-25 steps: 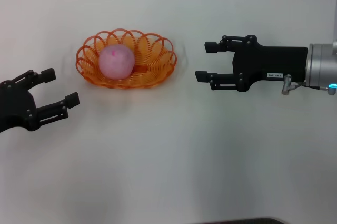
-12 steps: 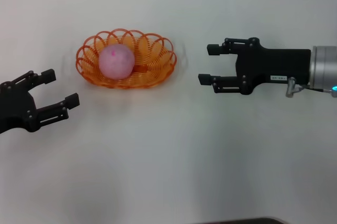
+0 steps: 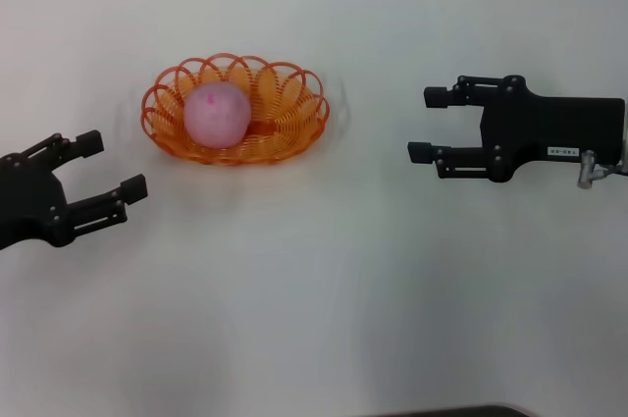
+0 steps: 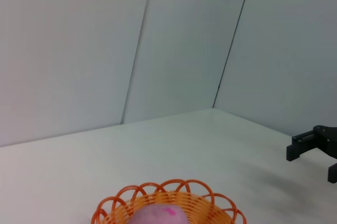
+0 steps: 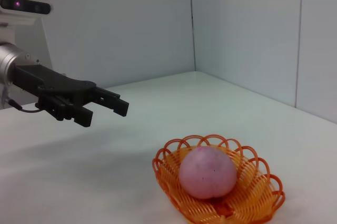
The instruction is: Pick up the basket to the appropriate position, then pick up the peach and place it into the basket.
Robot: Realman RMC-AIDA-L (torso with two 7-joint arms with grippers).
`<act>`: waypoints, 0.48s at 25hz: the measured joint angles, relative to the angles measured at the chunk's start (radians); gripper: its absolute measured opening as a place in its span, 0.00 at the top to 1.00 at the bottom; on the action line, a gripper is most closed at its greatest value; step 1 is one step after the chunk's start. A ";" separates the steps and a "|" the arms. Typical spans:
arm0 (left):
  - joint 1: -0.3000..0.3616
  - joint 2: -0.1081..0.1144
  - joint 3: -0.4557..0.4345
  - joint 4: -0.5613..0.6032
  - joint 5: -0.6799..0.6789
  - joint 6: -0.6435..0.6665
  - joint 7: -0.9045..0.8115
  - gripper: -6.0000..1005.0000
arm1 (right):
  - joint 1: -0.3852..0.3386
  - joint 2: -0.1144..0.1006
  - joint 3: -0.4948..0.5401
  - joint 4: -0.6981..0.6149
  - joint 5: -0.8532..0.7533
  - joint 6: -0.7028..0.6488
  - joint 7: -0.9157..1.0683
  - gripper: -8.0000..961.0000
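Head view: one peach (image 3: pixel 216 114), one basket (image 3: pixel 294 134).

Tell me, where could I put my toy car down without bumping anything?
The wide bare table in front of the basket and both grippers is free. So is the gap between the basket and the open right gripper. It is tighter between the basket, which holds the peach, and the open left gripper.

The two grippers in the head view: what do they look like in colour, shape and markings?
Both are matte black. The left gripper has two jaws built of linked bars on a black body. The right gripper has the same jaws on a boxy black body with a small white label, and a grey metal fitting behind it.
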 joint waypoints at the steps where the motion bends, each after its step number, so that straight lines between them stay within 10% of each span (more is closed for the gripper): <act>1: -0.001 0.000 0.000 0.000 0.000 0.000 0.000 0.12 | 0.000 0.000 0.000 0.000 0.000 0.000 0.000 0.20; 12: -0.006 0.000 0.000 0.000 0.000 0.000 -0.002 0.12 | 0.002 -0.001 0.001 0.000 -0.001 0.005 0.000 0.20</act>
